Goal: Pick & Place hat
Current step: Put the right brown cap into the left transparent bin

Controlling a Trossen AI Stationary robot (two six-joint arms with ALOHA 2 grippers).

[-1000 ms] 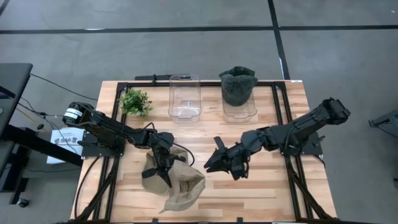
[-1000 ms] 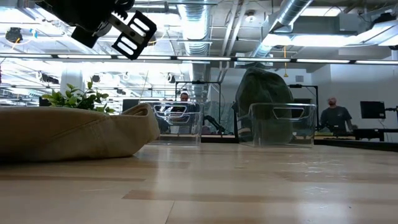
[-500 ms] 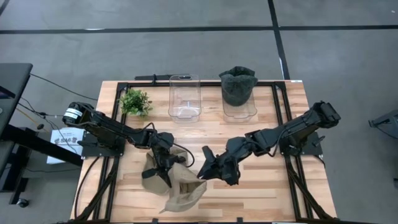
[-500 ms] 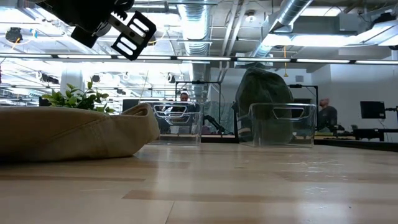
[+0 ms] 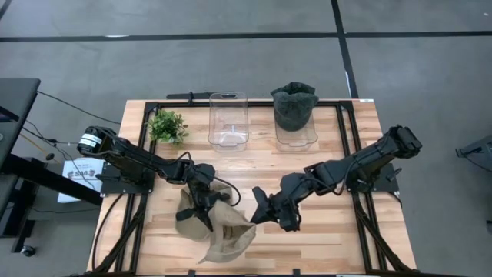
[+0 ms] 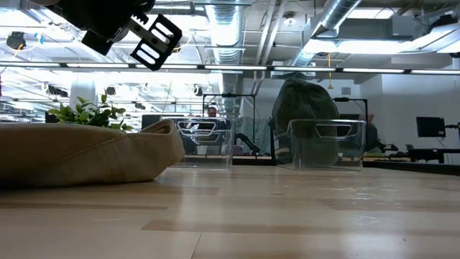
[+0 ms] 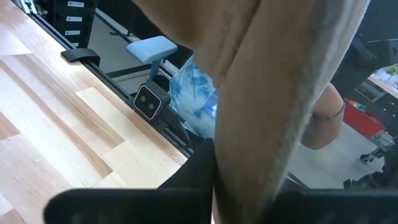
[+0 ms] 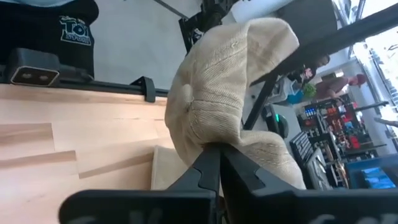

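Right gripper (image 5: 256,215) now closed on tan hat (image 5: 217,227), left fingers (image 5: 201,205) gripping too, hat lying diagonally.

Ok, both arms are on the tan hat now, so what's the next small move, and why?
Probably letting go with the right gripper. The right gripper is shut on the tan hat, and the left gripper pinches its other side. The hat sags on the table, and the empty clear bin stands beyond.
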